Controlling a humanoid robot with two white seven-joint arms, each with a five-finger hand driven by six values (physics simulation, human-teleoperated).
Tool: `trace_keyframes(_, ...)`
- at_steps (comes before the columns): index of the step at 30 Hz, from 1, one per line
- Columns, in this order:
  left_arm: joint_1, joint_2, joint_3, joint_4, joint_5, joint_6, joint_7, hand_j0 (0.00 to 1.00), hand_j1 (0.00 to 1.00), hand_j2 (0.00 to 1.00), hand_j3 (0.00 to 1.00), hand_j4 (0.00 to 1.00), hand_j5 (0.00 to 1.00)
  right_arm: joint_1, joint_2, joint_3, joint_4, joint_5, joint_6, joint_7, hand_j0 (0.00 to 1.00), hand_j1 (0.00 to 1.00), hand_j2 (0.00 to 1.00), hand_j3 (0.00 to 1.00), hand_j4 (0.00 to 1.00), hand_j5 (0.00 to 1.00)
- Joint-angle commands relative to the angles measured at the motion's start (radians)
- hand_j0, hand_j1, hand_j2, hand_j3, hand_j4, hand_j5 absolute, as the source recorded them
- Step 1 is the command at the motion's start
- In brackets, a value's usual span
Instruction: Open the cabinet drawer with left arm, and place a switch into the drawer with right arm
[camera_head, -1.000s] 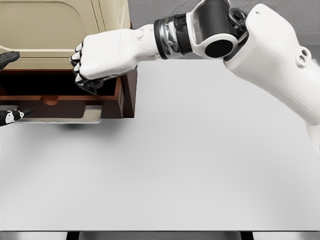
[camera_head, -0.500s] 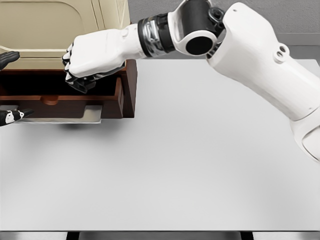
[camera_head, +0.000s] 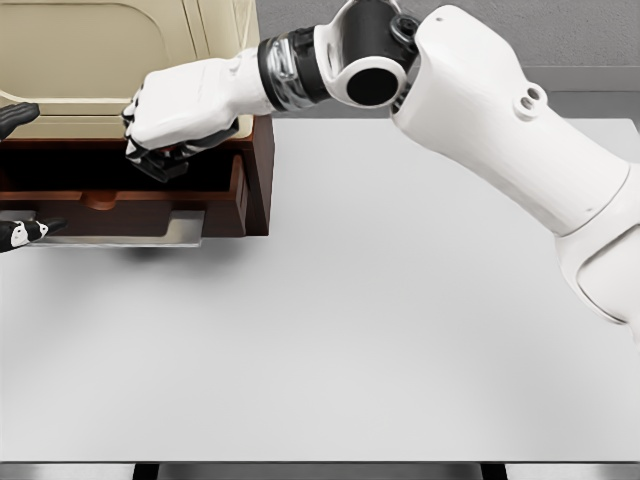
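Already pulled out from the beige cabinet (camera_head: 120, 60), the dark wooden drawer (camera_head: 235, 190) stood open at the upper left of the white table (camera_head: 380, 320), leaving room for a drop from above. The right hand (camera_head: 170, 120) hung over the drawer's cavity, fingers curled around a small dark object, apparently the switch (camera_head: 160, 165), which was held clear of the drawer rim. At the picture's left edge only the left hand's dark fingertips (camera_head: 20, 232) showed beside the drawer front; its grip could not be judged.
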Motion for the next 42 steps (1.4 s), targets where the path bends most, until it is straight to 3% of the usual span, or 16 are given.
trace_keyframes(1,0.000,0.001,0.000,0.000,0.006,0.000,0.001,1.00,1.00,1.00,1.00,1.00,1.00,0.000,0.007,0.000,0.023,-0.003,0.003,0.000,0.37,0.37,0.37,0.37,0.37,0.37)
trace_keyframes(9,0.000,-0.001,-0.002,0.000,0.006,0.000,0.001,1.00,1.00,1.00,1.00,1.00,1.00,-0.002,0.022,0.000,0.050,-0.002,0.003,0.000,0.37,0.37,0.37,0.37,0.37,0.37)
trace_keyframes(10,0.000,0.001,0.000,0.000,0.008,0.000,0.001,1.00,1.00,1.00,1.00,1.00,1.00,-0.002,0.022,0.000,0.050,-0.002,0.003,0.000,0.42,0.42,0.42,0.42,0.42,0.42)
trace_keyframes(12,0.000,0.001,0.000,0.000,0.008,0.000,0.001,1.00,1.00,1.00,1.00,1.00,1.00,-0.002,0.022,-0.002,0.044,0.043,0.003,0.000,1.00,1.00,1.00,1.00,1.00,1.00)
trace_keyframes(21,0.000,0.001,-0.002,0.000,0.008,0.000,0.001,1.00,1.00,1.00,1.00,1.00,1.00,0.000,0.014,-0.006,0.033,0.043,0.003,0.000,1.00,1.00,1.00,1.00,1.00,1.00)
trace_keyframes(22,0.000,-0.001,-0.002,0.000,0.008,0.000,0.001,1.00,1.00,1.00,1.00,1.00,1.00,0.003,-0.006,-0.014,-0.029,0.040,0.003,0.000,1.00,1.00,1.00,1.00,1.00,1.00)
trace_keyframes(24,0.000,-0.001,-0.002,-0.002,0.008,0.000,0.001,1.00,1.00,1.00,1.00,1.00,1.00,0.035,-0.194,-0.013,-0.328,0.035,0.003,0.000,1.00,1.00,1.00,1.00,1.00,1.00)
trace_keyframes(25,0.000,-0.001,-0.002,0.000,0.008,0.000,0.001,1.00,1.00,1.00,1.00,1.00,1.00,0.057,-0.321,-0.014,-0.502,0.033,0.003,0.000,1.00,1.00,1.00,1.00,1.00,1.00)
trace_keyframes(26,0.000,-0.001,-0.003,-0.002,0.008,0.000,0.001,1.00,1.00,1.00,1.00,1.00,1.00,0.061,-0.429,-0.020,-0.574,0.023,0.003,0.000,1.00,1.00,1.00,1.00,1.00,1.00)
trace_keyframes(28,0.000,-0.001,-0.005,-0.002,0.009,0.000,0.001,1.00,1.00,1.00,1.00,1.00,1.00,0.110,-0.594,-0.074,-0.565,-0.031,0.003,0.000,1.00,1.00,1.00,1.00,1.00,1.00)
trace_keyframes(29,-0.002,-0.001,-0.008,-0.002,0.008,0.000,0.001,1.00,1.00,1.00,1.00,1.00,1.00,0.199,-0.704,-0.206,-0.559,-0.030,0.003,0.000,1.00,1.00,1.00,1.00,1.00,1.00)
trace_keyframes(30,-0.005,-0.002,-0.009,-0.002,0.008,0.000,0.001,1.00,1.00,1.00,1.00,1.00,1.00,0.270,-0.751,-0.293,-0.545,-0.025,0.003,0.000,1.00,1.00,1.00,1.00,1.00,1.00)
trace_keyframes(33,-0.018,-0.001,-0.014,-0.002,0.008,0.000,0.001,1.00,1.00,1.00,1.00,1.00,1.00,0.448,-0.805,-0.352,-0.502,-0.022,0.003,0.000,1.00,1.00,1.00,1.00,1.00,1.00)
trace_keyframes(36,-0.049,-0.001,-0.044,-0.002,0.006,0.000,0.002,1.00,1.00,1.00,1.00,1.00,1.00,0.632,-0.809,-0.568,-0.467,-0.020,0.003,0.000,1.00,1.00,1.00,1.00,1.00,1.00)
trace_keyframes(39,-0.152,-0.001,-0.176,-0.002,0.003,0.000,0.001,1.00,1.00,1.00,1.00,1.00,1.00,0.661,-0.814,-0.585,-0.442,-0.020,0.003,0.000,1.00,1.00,1.00,1.00,1.00,1.00)
trace_keyframes(42,-0.158,-0.001,-0.179,-0.002,0.003,0.000,0.001,1.00,1.00,1.00,1.00,1.00,1.00,0.661,-0.814,-0.585,-0.444,-0.019,0.003,0.000,1.00,1.00,1.00,1.00,1.00,1.00)
